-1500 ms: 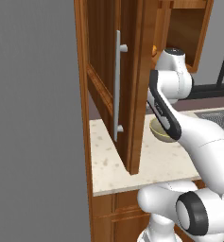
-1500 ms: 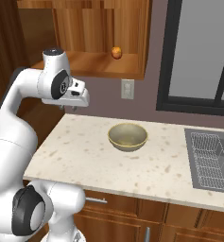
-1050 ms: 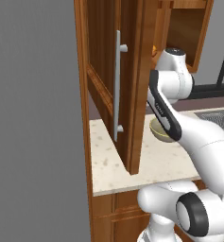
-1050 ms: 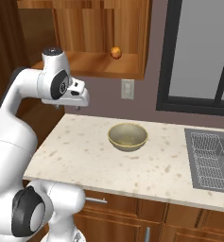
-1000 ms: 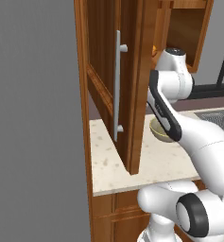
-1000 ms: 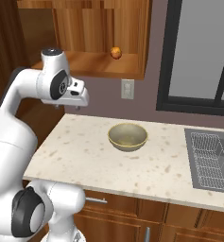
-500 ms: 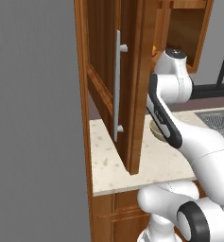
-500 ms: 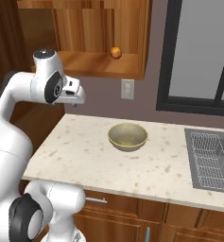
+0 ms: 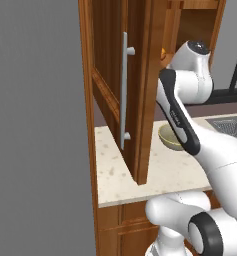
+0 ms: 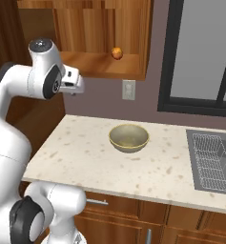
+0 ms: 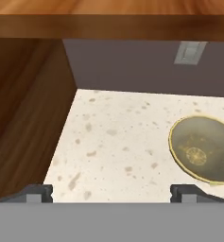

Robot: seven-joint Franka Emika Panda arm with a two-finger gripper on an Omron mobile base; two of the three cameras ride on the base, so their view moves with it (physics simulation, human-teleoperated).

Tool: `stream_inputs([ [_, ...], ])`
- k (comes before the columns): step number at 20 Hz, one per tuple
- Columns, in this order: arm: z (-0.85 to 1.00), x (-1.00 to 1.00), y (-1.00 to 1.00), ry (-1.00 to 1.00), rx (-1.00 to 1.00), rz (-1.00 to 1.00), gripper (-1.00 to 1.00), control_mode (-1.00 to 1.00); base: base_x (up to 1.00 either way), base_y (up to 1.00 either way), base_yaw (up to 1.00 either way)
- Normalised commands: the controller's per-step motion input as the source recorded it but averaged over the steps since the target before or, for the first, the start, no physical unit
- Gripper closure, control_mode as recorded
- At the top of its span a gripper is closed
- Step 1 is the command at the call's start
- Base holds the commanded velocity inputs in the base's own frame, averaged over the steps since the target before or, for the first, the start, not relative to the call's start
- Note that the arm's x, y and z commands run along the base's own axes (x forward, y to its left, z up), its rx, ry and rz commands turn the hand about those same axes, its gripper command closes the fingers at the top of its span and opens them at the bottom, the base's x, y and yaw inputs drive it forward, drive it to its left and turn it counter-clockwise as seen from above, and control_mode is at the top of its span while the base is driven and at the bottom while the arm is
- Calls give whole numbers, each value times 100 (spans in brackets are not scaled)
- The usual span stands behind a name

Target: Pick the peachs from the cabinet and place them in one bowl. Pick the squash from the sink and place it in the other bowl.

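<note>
Even, bright rendered light, soft shadow under the cabinet [image 10: 102,33], no glare, sharp throughout, flat textures

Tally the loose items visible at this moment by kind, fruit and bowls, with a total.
Peaches: 1, on the cabinet shelf
Tan bowls: 1, empty on the counter
Total: 2
</note>
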Motion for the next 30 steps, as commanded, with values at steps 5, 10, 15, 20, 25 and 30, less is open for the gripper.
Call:
stream_inputs([
  [5,34,34,0,-24,8,6,-100,-100,0,0,0],
  [10,40,35,0,-16,1,6,-100,-100,0,0,0],
  [15,50,24,0,0,0,1,-100,-100,0,0,0],
  [20,41,31,0,4,-2,0,-100,-100,0,0,0],
  [25,7,36,0,-3,0,0,-100,-100,0,0,0],
  [30,-2,39,4,-14,0,0,-100,-100,0,0,0],
])
